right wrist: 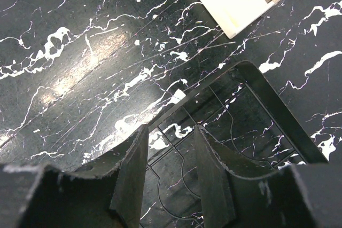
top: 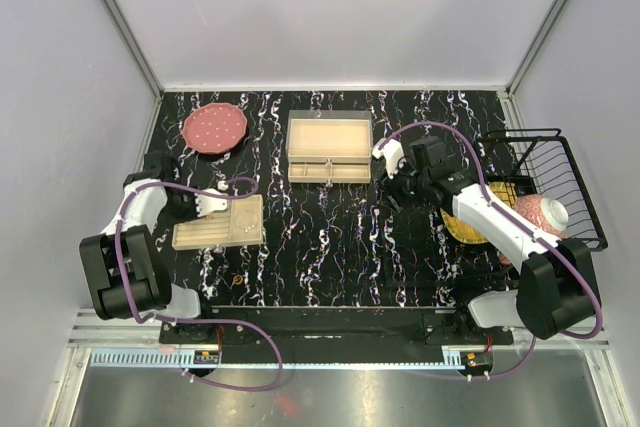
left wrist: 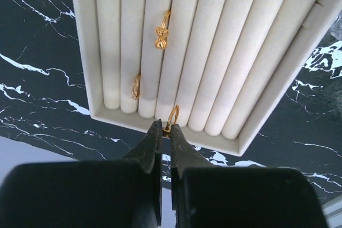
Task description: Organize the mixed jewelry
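The left gripper (left wrist: 166, 130) is pinched shut on a small gold ring (left wrist: 172, 116) at the 6 o'clock edge of the beige ring tray (left wrist: 256, 62). In the tray's grooves, a bow-shaped gold ring (left wrist: 161, 36) sits toward 12 o'clock of it and a third gold ring (left wrist: 135, 86) toward 10 o'clock. The right gripper (right wrist: 168, 150) stands about half open, holding nothing, above the black tabletop (right wrist: 80, 52) and the corner of a wire basket (right wrist: 267, 94).
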Action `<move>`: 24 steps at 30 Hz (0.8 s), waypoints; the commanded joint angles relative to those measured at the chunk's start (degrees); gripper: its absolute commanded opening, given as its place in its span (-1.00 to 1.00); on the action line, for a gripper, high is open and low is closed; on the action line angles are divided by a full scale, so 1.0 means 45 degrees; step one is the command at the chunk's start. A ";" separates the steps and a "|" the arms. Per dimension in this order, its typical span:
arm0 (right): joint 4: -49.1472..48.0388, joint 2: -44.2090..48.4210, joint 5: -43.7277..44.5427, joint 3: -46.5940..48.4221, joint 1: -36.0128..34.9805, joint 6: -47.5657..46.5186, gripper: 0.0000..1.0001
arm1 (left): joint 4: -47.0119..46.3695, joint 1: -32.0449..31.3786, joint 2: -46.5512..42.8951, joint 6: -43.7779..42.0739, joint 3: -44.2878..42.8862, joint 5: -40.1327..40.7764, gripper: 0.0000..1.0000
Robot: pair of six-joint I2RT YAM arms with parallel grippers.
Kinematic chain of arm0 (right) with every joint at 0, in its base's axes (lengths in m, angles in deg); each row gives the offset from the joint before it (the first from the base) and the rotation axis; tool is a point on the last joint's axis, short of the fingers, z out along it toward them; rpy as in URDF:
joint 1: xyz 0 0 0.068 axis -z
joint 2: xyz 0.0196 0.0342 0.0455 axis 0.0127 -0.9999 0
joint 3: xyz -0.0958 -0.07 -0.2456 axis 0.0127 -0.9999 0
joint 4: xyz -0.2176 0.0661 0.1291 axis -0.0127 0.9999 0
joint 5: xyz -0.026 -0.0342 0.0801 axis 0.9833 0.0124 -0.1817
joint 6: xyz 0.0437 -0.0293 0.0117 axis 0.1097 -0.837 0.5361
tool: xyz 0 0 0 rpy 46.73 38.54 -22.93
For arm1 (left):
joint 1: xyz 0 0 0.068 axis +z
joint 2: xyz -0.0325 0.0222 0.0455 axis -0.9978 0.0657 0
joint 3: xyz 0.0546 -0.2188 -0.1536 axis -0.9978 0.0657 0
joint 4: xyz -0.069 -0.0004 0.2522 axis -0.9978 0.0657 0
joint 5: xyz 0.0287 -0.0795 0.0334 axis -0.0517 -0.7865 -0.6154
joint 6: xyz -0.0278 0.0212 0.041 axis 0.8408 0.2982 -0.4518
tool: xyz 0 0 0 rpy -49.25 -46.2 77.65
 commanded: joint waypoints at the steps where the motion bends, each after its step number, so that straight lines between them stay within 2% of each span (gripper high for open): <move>1: -0.0098 -0.0005 -0.0338 0.0069 0.0053 -0.0196 -0.09 | -0.0038 -0.0024 -0.0376 -0.0480 -0.0018 -0.0293 -1.00; 24: -0.0020 -0.0083 -0.0279 0.0127 0.0053 -0.0196 -0.09 | -0.0898 -0.0317 0.0601 -0.0343 0.0333 -0.0059 -1.00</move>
